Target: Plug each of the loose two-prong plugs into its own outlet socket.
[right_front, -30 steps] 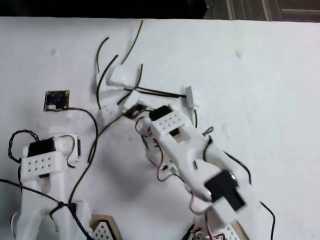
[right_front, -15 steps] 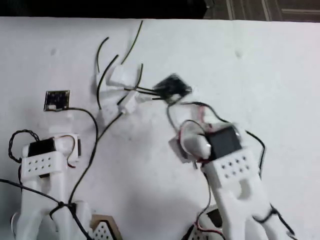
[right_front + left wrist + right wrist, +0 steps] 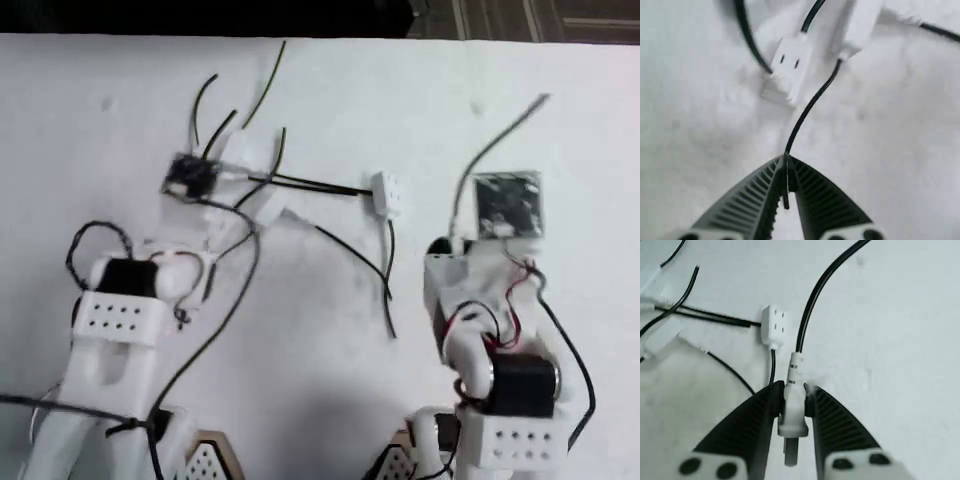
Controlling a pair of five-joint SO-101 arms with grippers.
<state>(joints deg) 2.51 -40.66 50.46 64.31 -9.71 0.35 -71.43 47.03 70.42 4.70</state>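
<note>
Over on the left side of the white table (image 3: pixel 400 90), the left tool (image 3: pixel 786 170) is clenched on a thin black cable (image 3: pixel 810 107), pinching it right at the fingertips. The cable runs away from the tips across the table. Near it, but apart from the tool, a white socket (image 3: pixel 790 65) with two slots lies flat, its own dark lead coming out of the far end. On the right side, the right tool (image 3: pixel 793 390) is grasping a white two-prong plug (image 3: pixel 792 412) between its ribbed fingers, and the plug's black lead (image 3: pixel 825 280) stretches off beyond the tips. A small white outlet block (image 3: pixel 774 325) lies on the table close to those tips and not touching the plug. From above it sits between the two arms.
</note>
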